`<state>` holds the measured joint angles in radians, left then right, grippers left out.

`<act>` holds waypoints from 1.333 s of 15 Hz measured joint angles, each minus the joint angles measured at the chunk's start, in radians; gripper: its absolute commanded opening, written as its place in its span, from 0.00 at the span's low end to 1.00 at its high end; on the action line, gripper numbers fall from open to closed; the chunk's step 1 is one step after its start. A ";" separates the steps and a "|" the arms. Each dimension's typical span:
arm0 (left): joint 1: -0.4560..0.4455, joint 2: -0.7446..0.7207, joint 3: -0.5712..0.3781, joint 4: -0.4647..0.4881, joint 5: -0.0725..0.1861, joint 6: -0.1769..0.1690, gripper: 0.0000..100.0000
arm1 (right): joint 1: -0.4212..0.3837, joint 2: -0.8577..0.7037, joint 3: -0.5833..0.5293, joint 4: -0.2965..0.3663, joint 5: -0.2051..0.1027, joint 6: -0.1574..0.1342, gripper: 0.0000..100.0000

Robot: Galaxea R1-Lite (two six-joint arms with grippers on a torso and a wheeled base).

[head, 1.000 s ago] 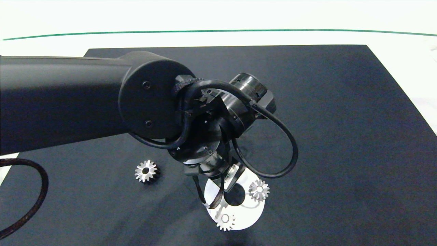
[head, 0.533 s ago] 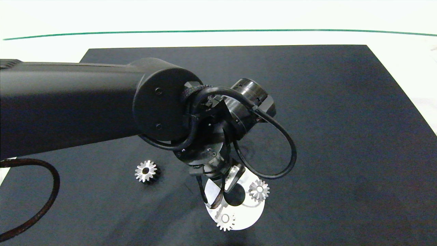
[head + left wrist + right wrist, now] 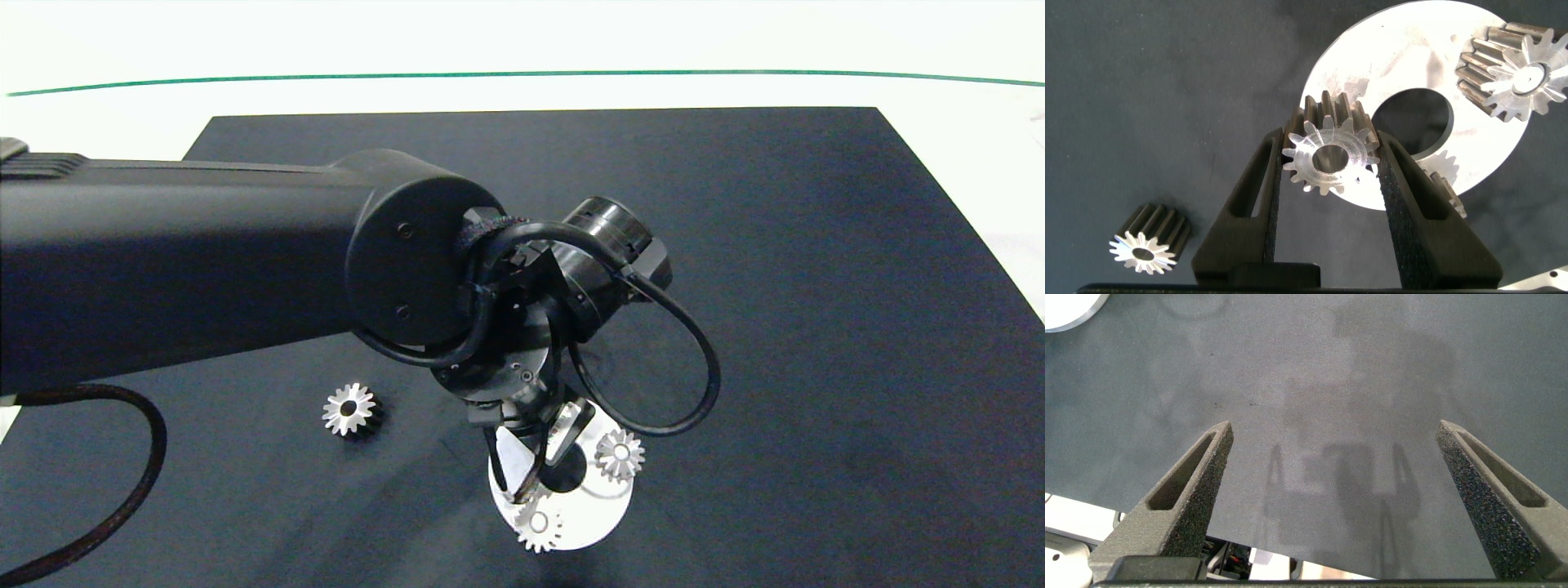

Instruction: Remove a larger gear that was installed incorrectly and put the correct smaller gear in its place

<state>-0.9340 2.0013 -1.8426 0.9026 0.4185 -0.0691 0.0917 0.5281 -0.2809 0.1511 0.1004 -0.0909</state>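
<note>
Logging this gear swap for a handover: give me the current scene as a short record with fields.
left claw: shut on the small gear, over the disc
small gear: gripped by its sides, beside the disc's centre hole
large gear: lying on the mat, apart from the disc
disc: silver, carries two pale-centred gears
right claw: open over bare mat, holding nothing
</note>
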 measured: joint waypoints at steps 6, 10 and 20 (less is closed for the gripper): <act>0.006 0.015 -0.002 0.000 0.000 0.001 0.25 | 0.000 0.000 0.000 0.000 -0.001 0.000 1.00; 0.006 0.019 -0.002 -0.001 0.000 -0.001 1.00 | 0.000 0.000 0.000 0.000 0.000 0.001 1.00; 0.036 -0.099 0.030 0.063 0.007 -0.008 1.00 | 0.001 -0.001 0.000 0.000 0.000 0.000 1.00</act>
<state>-0.8977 1.9026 -1.8128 0.9660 0.4251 -0.0768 0.0928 0.5272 -0.2804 0.1509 0.1004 -0.0909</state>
